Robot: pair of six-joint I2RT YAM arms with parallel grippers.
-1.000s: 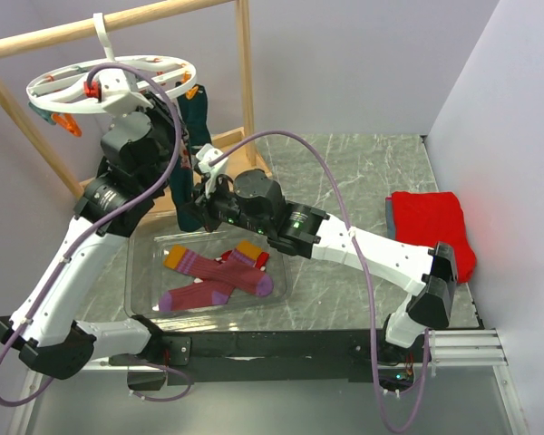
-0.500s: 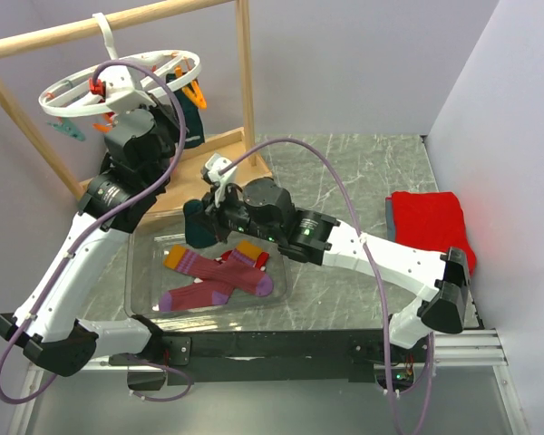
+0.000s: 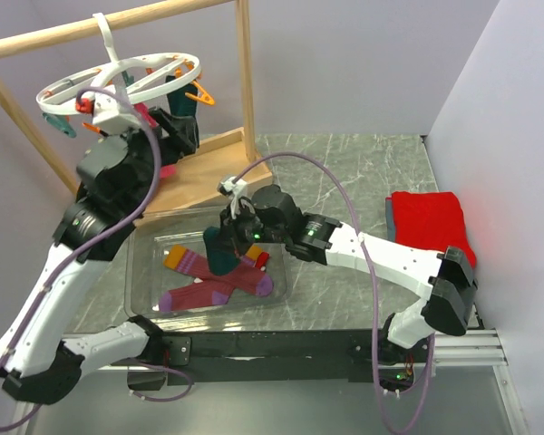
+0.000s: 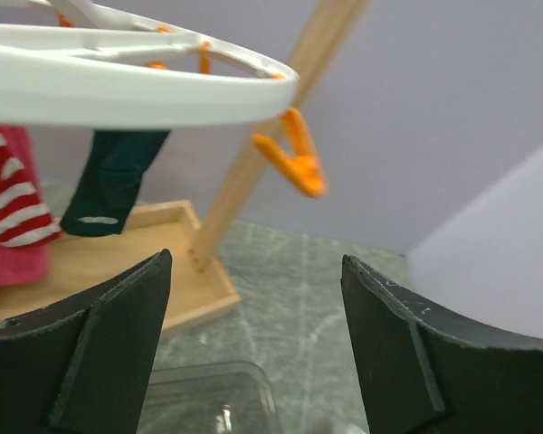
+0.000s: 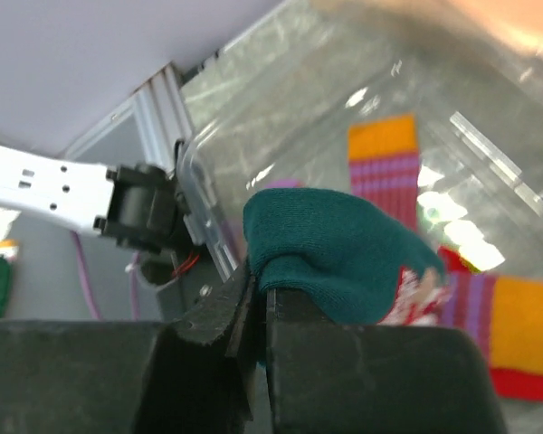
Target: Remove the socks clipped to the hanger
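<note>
A teal sock (image 5: 337, 260) is being gripped by the right claw (image 5: 263, 303). The left claw (image 4: 253, 303) is being held open, empty.

So the dark teal sock (image 3: 222, 258) is off the hanger (image 3: 47, 98) now. A second ago it was still hanging up there with the right gripper (image 3: 228, 234) pinching it. Since then the right arm has swung down and toward the near edge, and the sock now dangles over the clear bin (image 3: 131, 272), right above the purple-maroon socks (image 3: 208, 283).

The left gripper (image 3: 177, 136) was clamped tight at the ring half a second back. Now its jaws are wide apart, and that whole arm has leaned off to the left. The hanger has swung a bit too and sits at a different tilt.
</note>
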